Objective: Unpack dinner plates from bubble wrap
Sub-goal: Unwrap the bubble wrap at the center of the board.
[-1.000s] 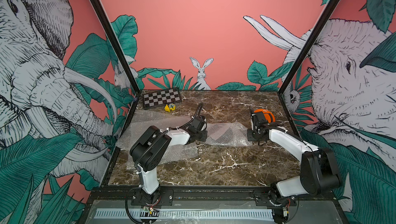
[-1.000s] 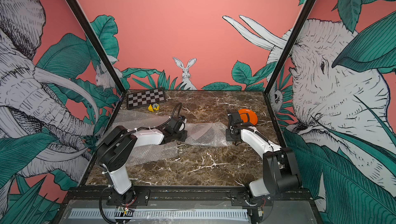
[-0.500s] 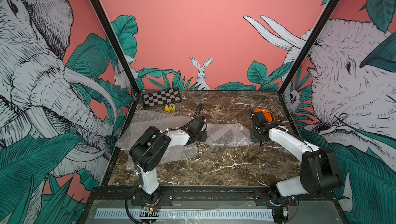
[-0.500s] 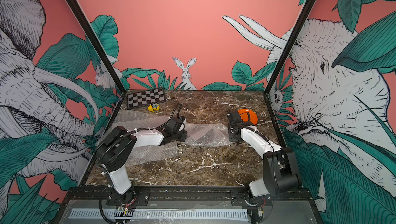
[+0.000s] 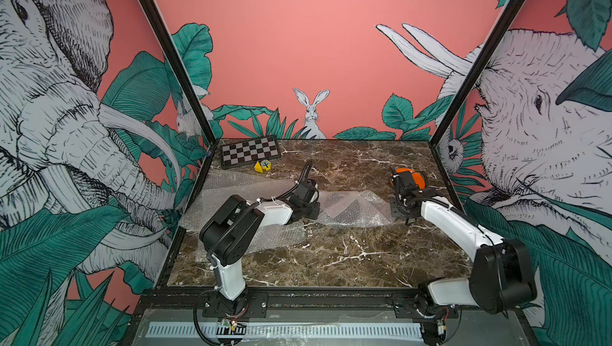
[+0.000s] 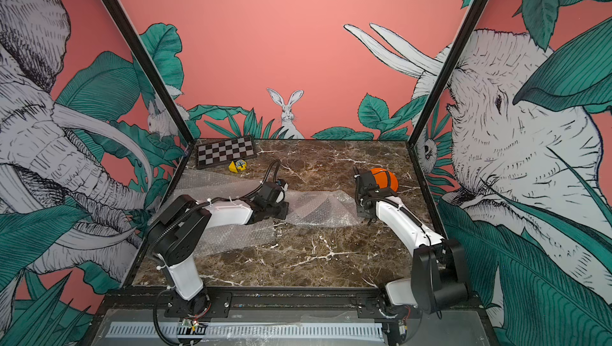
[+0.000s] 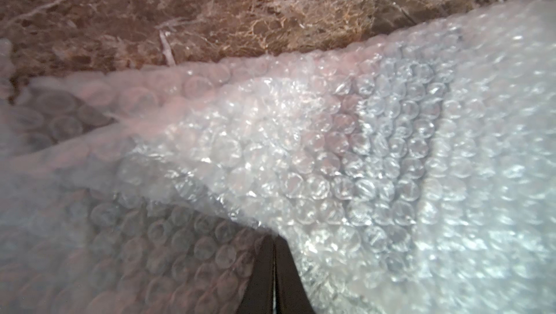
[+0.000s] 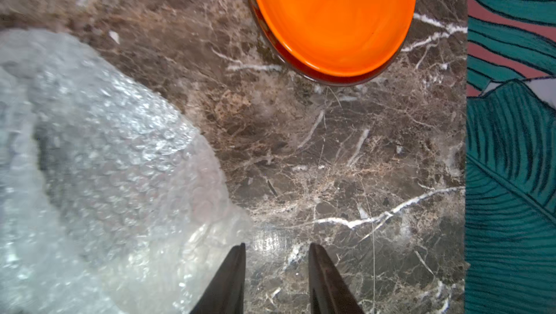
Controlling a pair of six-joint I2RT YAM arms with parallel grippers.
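Tabletop: the marble tabletop (image 5: 347, 255) is bare between my two grippers and the front rail, the widest free room I have.
Side wall: the leaf-printed wall (image 8: 511, 147) runs along the outer side of my right gripper, with a band of bare marble between us.
Bubble wrap: the bubble wrap (image 5: 351, 205) lies crumpled between my two grippers, and flatter sheets spread from my left gripper out toward the wall on that side. Its long edge (image 7: 270, 60) runs across ahead of my left gripper, with open marble beyond it.
Checkered board: the checkered board (image 5: 251, 154) lies well beyond my left gripper, against the back wall.
Orange plate: the orange plate (image 8: 331, 17) sits unwrapped on the marble ahead of my right gripper, apart from the wrap. A darker rim shows under its edge, and I cannot tell what that is.
Left gripper: my left gripper (image 7: 274, 241) is clenched on a raised fold of the bubble wrap.
Right gripper: my right gripper (image 8: 276, 252) stands parted, gripping nothing. The wrap's corner (image 8: 228, 225) ends at my inner finger (image 8: 231, 276).
Yellow piece: a small yellow piece (image 5: 262, 166) lies just in front of the board.
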